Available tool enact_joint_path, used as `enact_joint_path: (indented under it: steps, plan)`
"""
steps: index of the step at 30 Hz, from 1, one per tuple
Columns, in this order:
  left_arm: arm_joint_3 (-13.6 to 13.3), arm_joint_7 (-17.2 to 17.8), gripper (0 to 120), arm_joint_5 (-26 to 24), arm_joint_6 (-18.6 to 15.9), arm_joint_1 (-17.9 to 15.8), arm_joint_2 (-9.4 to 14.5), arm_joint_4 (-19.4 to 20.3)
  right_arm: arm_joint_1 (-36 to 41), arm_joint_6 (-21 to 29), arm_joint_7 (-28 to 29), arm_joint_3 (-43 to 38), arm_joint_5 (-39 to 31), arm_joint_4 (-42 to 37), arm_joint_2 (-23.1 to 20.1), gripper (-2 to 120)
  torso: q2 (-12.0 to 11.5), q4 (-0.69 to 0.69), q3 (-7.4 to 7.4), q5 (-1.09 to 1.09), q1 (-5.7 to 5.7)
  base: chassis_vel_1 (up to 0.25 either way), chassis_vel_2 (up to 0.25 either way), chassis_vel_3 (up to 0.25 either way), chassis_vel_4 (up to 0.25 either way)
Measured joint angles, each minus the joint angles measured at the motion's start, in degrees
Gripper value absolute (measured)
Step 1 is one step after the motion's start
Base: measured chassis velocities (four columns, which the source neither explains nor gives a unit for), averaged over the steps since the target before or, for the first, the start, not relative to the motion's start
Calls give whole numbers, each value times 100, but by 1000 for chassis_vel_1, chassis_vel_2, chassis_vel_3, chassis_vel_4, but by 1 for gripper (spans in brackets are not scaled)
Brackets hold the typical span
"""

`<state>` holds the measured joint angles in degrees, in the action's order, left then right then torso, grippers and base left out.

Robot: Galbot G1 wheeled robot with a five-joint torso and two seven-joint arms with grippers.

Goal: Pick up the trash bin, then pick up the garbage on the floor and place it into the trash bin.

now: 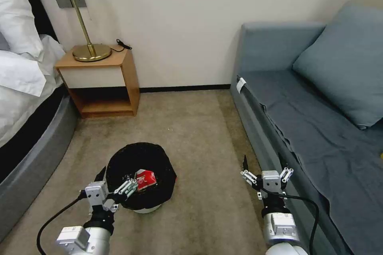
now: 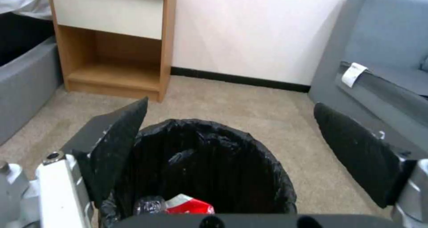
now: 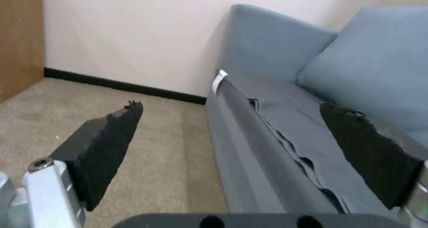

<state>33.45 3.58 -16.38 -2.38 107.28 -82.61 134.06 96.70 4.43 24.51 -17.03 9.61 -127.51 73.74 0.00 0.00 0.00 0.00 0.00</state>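
The trash bin [image 1: 131, 159], round and lined with a crinkled black bag, stands on the carpet with its pale base showing below. A red-white crumpled wrapper [image 1: 146, 178], a piece of the garbage, lies inside it, and the left wrist view shows this wrapper [image 2: 191, 205] low against the near wall. My left gripper [image 1: 115, 186] is open at the bin's near rim. In the left wrist view this gripper [image 2: 229, 119] has one pad [image 2: 117, 144] against the bag's edge and the other well off to the side. My right gripper [image 1: 266, 170] hangs open and empty beside the sofa's front, also seen as the gripper [image 3: 230, 106] in its own wrist view.
A wooden nightstand [image 1: 104, 83] with a brass lamp [image 1: 91, 50] stands against the back wall, and a bed [image 1: 28, 99] lies along the left. A blue-grey sofa [image 1: 315, 127] runs down the right. Open carpet [image 1: 191, 127] stretches between them beyond the bin.
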Motion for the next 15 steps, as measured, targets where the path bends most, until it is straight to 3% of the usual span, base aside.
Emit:
enact_joint_path:
  steps: [15]
  plan:
    - [2,-7,100,2,0,-1,0,-2,0,2,0,1,-1,0,-1,100,-1,0,0,0,0,0,0,0,0]
